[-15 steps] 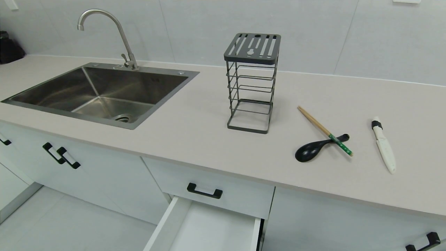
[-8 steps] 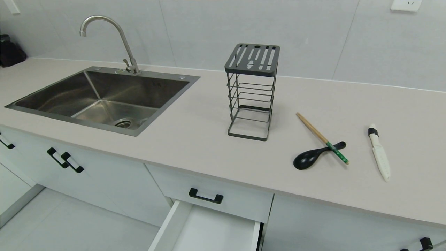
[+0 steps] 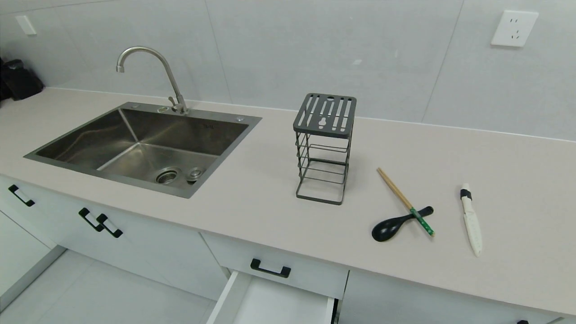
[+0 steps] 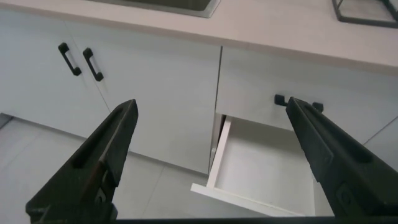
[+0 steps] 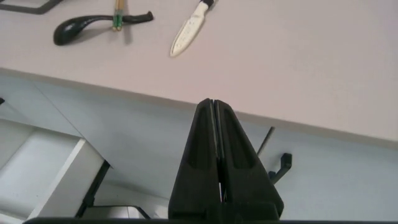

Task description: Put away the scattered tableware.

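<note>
Tableware is all out on the worktop (image 3: 252,198), none of it put away, so I judge the task to be at its very first step, with no piece picked yet.

From the left: the left gripper (image 4: 210,107) is held above worktop height, in front of the worktop, with its jaws spread wide and nothing between them, above an open drawer (image 3: 274,306). The sink (image 3: 180,132) is set into the worktop's left part. Near the middle stands an upright wire rack (image 3: 325,148) with a slotted top and nothing in it. Well to its right, a pair of chopsticks (image 3: 400,195) lies across the handle of a black spoon (image 3: 391,227), touching it. Farther right, apart from both, lies a white knife (image 3: 471,222). The right gripper (image 5: 214,104) sits above worktop height, just out past the front edge, jaws pressed together and holding nothing.

The next move probably falls to the right arm, which is nearest: reach forward over the worktop, part the jaws, and come down over one piece. The chopsticks look the sensible first pick, since lifting the spoon would tip them off.
</note>
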Motion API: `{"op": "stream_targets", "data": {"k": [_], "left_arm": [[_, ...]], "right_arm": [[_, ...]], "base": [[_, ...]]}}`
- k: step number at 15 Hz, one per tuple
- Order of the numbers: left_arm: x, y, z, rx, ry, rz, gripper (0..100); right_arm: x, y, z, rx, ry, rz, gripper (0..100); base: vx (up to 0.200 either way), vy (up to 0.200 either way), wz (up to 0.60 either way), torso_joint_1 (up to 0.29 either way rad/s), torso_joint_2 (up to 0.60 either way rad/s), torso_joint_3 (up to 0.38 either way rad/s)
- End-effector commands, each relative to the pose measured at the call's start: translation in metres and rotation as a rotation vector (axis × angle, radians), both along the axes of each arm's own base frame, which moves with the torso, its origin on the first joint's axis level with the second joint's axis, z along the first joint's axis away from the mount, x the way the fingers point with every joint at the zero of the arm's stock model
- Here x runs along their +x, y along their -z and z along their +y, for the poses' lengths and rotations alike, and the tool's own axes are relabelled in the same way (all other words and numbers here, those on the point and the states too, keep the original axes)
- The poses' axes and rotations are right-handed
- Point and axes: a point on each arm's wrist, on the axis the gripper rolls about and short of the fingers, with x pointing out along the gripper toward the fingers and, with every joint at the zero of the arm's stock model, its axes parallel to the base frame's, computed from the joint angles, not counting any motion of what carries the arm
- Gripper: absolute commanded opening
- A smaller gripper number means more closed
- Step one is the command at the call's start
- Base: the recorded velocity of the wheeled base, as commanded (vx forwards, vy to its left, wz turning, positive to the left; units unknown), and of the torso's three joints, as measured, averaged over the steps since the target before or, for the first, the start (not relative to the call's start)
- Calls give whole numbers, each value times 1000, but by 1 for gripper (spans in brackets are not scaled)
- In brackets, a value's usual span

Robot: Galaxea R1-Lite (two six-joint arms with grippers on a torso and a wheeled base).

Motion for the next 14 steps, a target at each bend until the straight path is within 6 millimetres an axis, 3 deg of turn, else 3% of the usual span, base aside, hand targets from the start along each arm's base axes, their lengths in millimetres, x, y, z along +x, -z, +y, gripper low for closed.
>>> {"op": "stream_targets", "data": {"k": [1,3,4,6,14], "left_arm": [[0,0,0,0,0,1,100],[0,0,0,0,-2,1,100],[0,0,0,0,0,1,100],[0,0,0,0,0,1,100],[0,0,0,0,0,1,100]], "right_arm": [[0,0,0,-3,-4,1,0],[0,0,0,-3,-7,0,0],[-1,0,0,-5,-39,-14,100],[-5,1,-1,-3,-82,-63,100],[-7,-1,-2,33,-27,-112,100]], "base": [[0,0,0,295,-564,-271],[0,0,0,310,-581,-283],[0,0,0,310,-608,-295],[0,0,0,234,-481,-220],[0,0,0,6,-12,-6]]}}
